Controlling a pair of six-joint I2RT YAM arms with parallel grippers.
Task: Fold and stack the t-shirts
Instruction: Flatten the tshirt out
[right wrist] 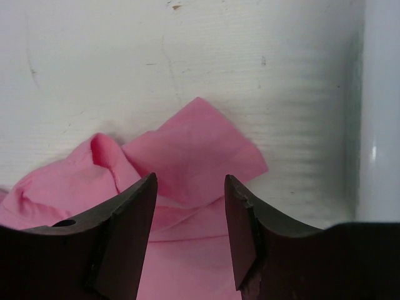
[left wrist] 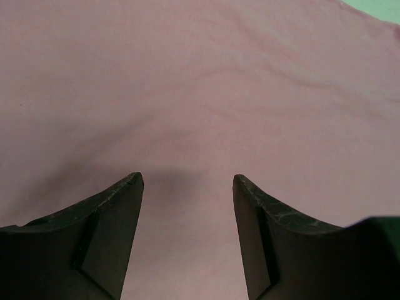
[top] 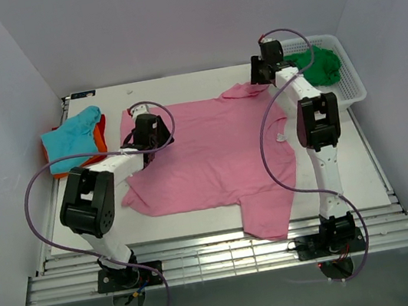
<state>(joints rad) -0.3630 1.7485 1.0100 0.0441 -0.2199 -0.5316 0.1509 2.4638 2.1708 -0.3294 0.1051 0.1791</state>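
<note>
Left gripper: nearest my left wrist lens; its two dark fingers are spread, nothing between them, just above smooth pink cloth.
Right gripper: released too; its fingers stand apart over a crumpled pink flap, and I see nothing pinched.
Arms: two, their bases at the bottom of the overhead frame.
T-shirts: four by my count.
Large pink cotton t-shirt: one, spread mostly flat across the centre of the overhead frame. One sleeve trails towards the lower centre, over the table's near edge. The part at upper centre-right is bunched and folded over itself, beside the right gripper.
Teal t-shirt: one, rumpled, at centre left.
Orange t-shirt: one, under the teal one, only its edges showing.
Dark green t-shirt: one, heaped at upper right inside the basket.
White plastic mesh basket: one, at the upper right edge of the table.
White table: one, carrying everything.
</note>
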